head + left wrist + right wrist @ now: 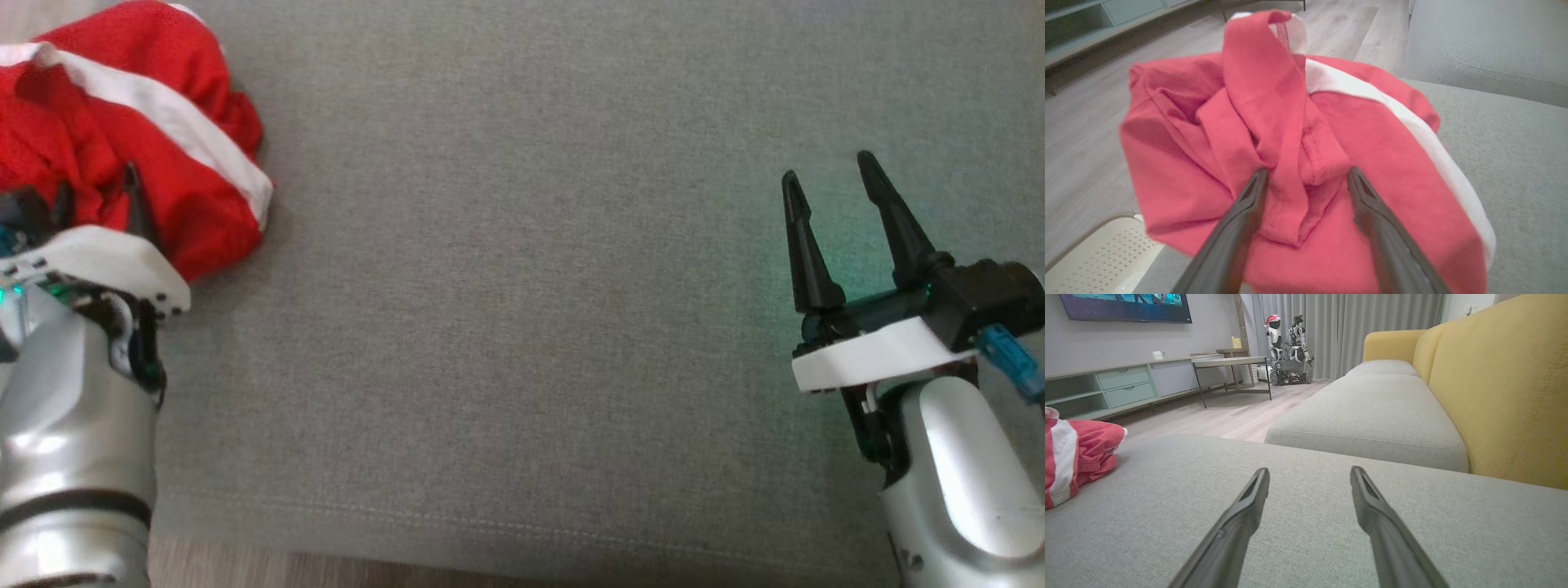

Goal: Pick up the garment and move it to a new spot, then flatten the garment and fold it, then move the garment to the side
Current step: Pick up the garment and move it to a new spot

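The garment [139, 106], a red mesh piece with a white band, lies crumpled in a heap at the upper left corner of the head view, on the grey cushion [522, 286] and running off the frame's left edge. Bunched as it is, it has no clear long axis; the white band alone gives a line, slanting from the upper left down to the lower right of the heap. The left gripper [98, 192] sits right at the heap's lower edge, at the left middle of the head view, pointing up the frame into the cloth. In the left wrist view its two fingers stand apart, one on each side of a raised fold with a stitched hem at the centre of the frame. The tips meet the fabric, though whether they press into it cannot be told. The garment thus lies straight ahead of this gripper, along its fingers, with nothing clamped yet. The right gripper [828, 167] hangs at the right middle of the head view over bare cushion, its fingers likewise apart and empty, well apart from the heap; the garment lies far toward that gripper's left. The left arm is plainly the nearer, so the pick-up likely falls to it: closing on the straddled fold, then carrying the cloth rightward onto the open cushion.
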